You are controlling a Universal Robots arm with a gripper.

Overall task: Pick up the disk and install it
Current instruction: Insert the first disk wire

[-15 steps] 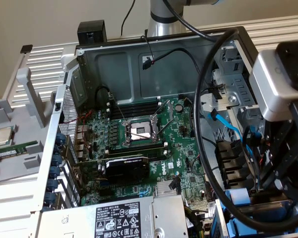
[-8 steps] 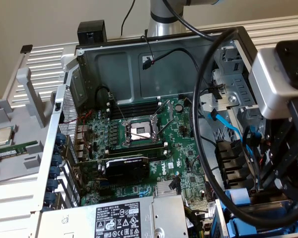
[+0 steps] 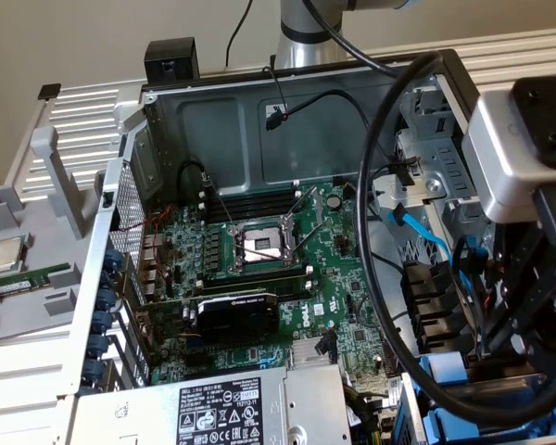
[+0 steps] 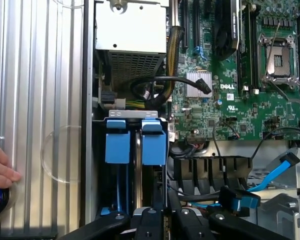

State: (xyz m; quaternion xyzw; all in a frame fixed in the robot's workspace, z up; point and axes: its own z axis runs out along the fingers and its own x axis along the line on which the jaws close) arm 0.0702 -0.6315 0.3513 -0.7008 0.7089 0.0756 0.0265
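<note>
Gripper (image 4: 170, 222) sits low over the drive bay (image 4: 135, 116) at the corner of the open case (image 3: 134, 176), on the exterior view's right (image 3: 519, 357). Its fingers are drawn close together. Whether they pinch anything cannot be told, as the tips are lost among dark parts of the bay. Two blue-framed drives stand on edge in the bay, side by side, with their blue tabs level. The disk (image 4: 154, 144) is the one on the motherboard (image 4: 230, 100) side and is in line with the gripper. The other drive (image 4: 117, 145) is touching or just beside it, on the case-wall side. The power supply (image 4: 132, 25) lies just past the bay. A black cable (image 4: 160, 82) loops between the two. A blue cable (image 4: 277, 175) runs near the gripper on the board side. A person's hand (image 4: 1, 170) rests on the ribbed table (image 4: 40, 90) outside the case, well apart from the gripper.
</note>
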